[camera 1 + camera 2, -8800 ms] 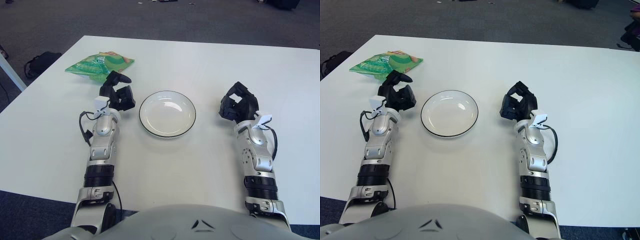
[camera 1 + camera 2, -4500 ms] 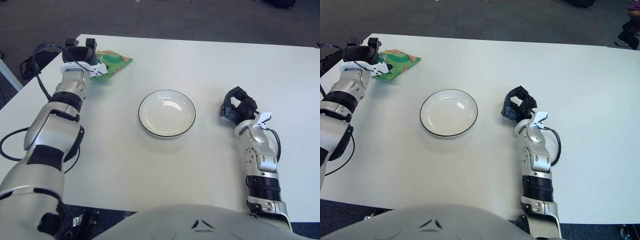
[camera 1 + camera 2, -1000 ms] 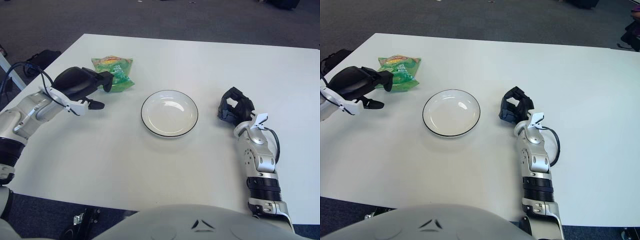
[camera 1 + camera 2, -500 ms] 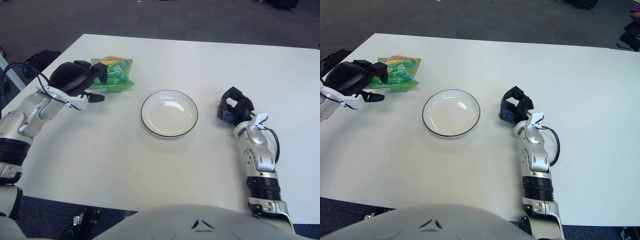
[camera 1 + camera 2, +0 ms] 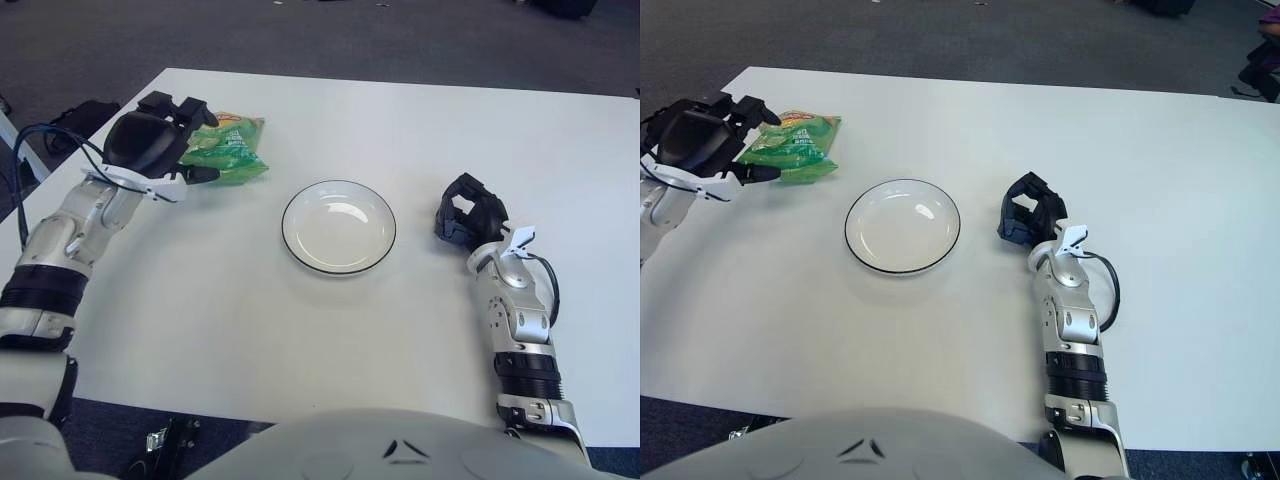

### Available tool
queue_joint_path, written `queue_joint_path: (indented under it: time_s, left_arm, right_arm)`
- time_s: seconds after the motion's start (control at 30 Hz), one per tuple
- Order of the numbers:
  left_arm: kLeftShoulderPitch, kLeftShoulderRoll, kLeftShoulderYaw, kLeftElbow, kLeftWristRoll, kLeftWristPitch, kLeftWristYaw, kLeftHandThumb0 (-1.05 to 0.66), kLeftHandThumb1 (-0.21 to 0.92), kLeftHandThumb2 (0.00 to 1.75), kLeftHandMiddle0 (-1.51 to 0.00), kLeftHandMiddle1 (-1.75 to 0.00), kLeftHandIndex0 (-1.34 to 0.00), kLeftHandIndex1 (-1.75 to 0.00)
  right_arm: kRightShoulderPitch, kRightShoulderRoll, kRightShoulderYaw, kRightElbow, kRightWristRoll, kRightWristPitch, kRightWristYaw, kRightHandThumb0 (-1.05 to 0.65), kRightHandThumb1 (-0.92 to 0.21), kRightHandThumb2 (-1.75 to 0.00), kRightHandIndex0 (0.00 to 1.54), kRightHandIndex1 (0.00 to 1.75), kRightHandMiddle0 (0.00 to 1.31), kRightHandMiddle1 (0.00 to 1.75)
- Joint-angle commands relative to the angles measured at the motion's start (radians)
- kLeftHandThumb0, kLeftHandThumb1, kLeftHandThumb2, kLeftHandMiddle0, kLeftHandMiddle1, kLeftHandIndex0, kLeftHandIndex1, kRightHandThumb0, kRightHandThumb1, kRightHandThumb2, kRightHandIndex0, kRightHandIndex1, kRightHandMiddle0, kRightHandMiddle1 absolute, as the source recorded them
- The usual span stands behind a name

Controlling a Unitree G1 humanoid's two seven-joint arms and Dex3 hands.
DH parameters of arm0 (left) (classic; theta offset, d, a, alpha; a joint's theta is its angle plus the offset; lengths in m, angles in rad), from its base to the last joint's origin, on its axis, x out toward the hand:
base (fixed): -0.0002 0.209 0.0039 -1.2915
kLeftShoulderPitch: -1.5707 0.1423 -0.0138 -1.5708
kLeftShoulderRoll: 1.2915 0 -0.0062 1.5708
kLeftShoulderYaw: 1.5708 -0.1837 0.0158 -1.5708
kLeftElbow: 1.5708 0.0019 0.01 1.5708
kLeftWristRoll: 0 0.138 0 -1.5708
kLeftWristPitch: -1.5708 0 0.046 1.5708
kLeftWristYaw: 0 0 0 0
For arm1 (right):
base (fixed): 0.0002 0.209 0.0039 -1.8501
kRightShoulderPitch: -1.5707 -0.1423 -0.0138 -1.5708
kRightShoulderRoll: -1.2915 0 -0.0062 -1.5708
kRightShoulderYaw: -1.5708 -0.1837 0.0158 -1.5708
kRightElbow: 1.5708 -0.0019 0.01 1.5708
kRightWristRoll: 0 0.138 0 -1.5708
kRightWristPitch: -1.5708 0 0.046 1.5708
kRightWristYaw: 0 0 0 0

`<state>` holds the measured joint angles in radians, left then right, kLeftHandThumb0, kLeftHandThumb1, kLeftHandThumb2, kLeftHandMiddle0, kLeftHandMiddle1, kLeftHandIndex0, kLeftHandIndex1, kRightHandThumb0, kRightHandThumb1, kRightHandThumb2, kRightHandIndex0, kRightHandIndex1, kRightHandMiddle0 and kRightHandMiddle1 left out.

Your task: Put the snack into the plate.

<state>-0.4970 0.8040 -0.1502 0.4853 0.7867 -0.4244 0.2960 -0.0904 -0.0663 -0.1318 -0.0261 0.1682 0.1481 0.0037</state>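
The snack is a green bag [image 5: 232, 150] lying flat on the white table, at the far left, a hand's width left of the plate. The plate [image 5: 339, 262] is white with a dark rim and holds nothing. My left hand [image 5: 185, 140] is at the bag's left end, its fingers spread, upper fingers over the bag's far edge and thumb [image 5: 203, 175] at its near edge; I see no closed grasp. My right hand [image 5: 466, 212] rests curled on the table right of the plate and holds nothing.
The table's left edge [image 5: 60, 185] runs close behind my left forearm. A dark bag [image 5: 82, 115] and cables lie on the floor beyond that edge. Dark carpet lies past the far edge.
My left hand has moved away from me and to the left, from beside the bag's near right side onto its left end. The bag has turned and shifted a little nearer to me; the plate and right hand have stayed nearly in place.
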Motion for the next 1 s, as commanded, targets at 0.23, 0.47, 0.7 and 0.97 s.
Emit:
queue_joint_path:
  time_s: [0.23,0.47,0.7,0.97]
  left_arm:
    - [-0.086,-0.065,-0.03,0.099,0.007,0.087,0.037,-0.73,0.92,0.7,-0.07,-0.47,0.0,-0.56]
    - [-0.138,-0.105,-0.05,0.148,-0.015,0.136,-0.029,-0.79,0.92,0.77,-0.02,-0.24,0.0,-0.24]
    - [-0.279,-0.161,-0.128,0.4,0.005,0.135,-0.045,-0.88,0.92,0.91,0.0,-0.05,0.0,-0.1]
    - [-0.36,-0.205,-0.153,0.54,-0.061,0.113,-0.153,-0.98,0.92,1.05,0.0,0.0,0.0,-0.13]
  right_arm:
    - [0.072,0.015,-0.004,0.058,-0.001,0.019,0.001,-0.5,-0.26,-1.38,1.14,1.75,0.66,1.75]
    - [0.074,0.01,-0.006,0.056,0.001,0.022,0.009,-0.5,-0.26,-1.38,1.14,1.75,0.66,1.75]
    - [0.076,0.006,-0.006,0.058,0.0,0.018,0.016,-0.5,-0.27,-1.37,1.15,1.75,0.65,1.75]
    - [0.074,-0.001,-0.009,0.064,0.0,0.017,0.025,-0.5,-0.27,-1.37,1.15,1.75,0.65,1.75]
